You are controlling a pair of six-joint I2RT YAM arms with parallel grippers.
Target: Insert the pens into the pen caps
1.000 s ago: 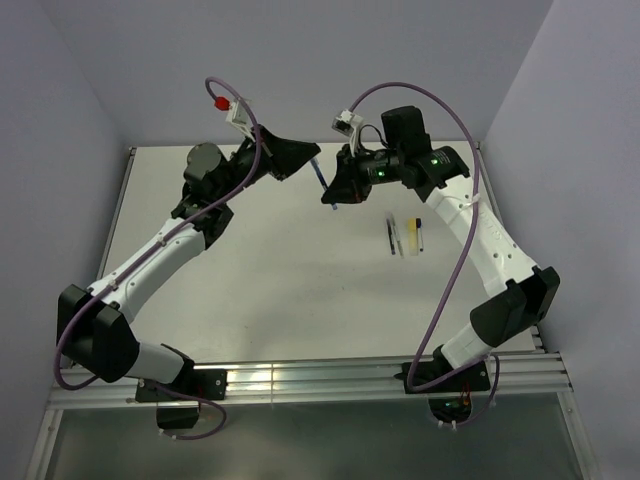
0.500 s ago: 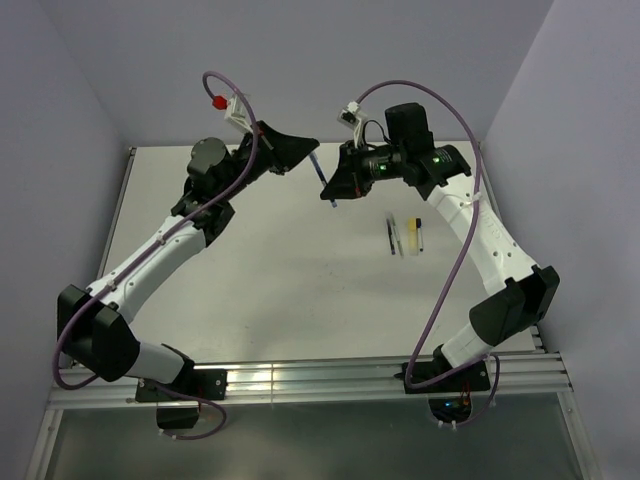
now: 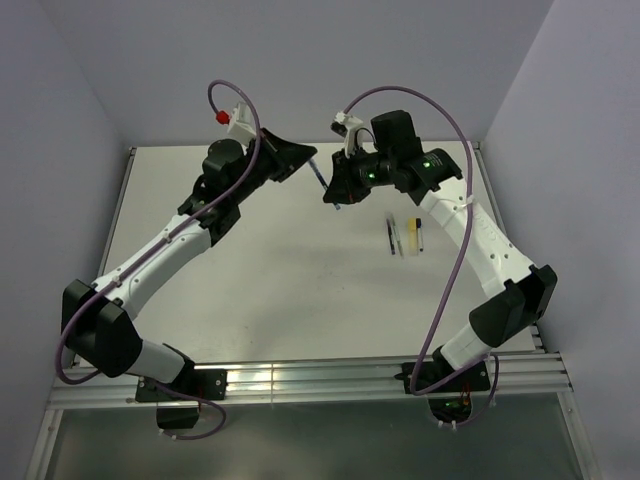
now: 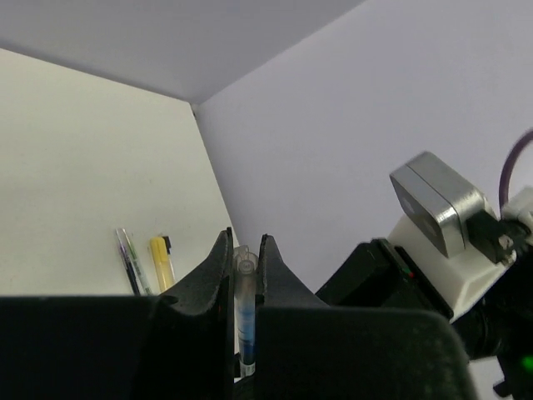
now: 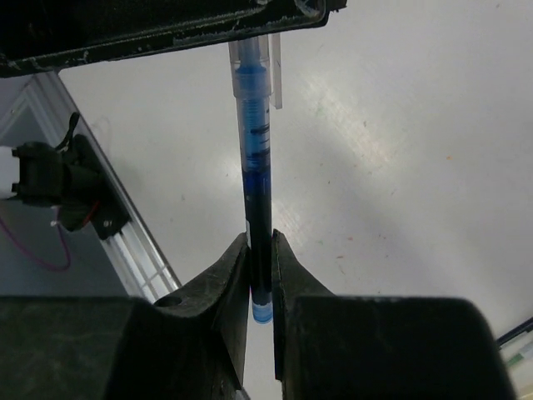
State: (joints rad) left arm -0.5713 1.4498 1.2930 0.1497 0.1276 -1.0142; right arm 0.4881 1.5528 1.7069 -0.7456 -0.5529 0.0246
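Top external view: I saw both arms reaching over the far half of the white table (image 3: 250, 270). The left gripper (image 3: 306, 160) and the right gripper (image 3: 336, 193) faced each other, close together. A thin blue pen (image 3: 321, 176) bridged the gap between them. To the right, well apart from the grippers, two thin pens (image 3: 392, 236) lay side by side on the table, with a yellow cap (image 3: 411, 237) just beside them.

Left wrist view: the left gripper (image 4: 246, 250) had its fingers (image 4: 218, 267) closed on a clear cap (image 4: 245, 275), and blue showed inside the tube. Beyond it on the table lay the two thin pens (image 4: 129, 260) and the yellow cap (image 4: 160, 263). The right arm's camera housing (image 4: 437, 204) sat close on the right.

Right wrist view: the right gripper (image 5: 260, 246) pinched the lower end of the blue pen (image 5: 256, 175). The pen's upper end sat inside the clear cap (image 5: 250, 62), which was clamped in the left gripper's black fingers (image 5: 166, 25) at the top edge.
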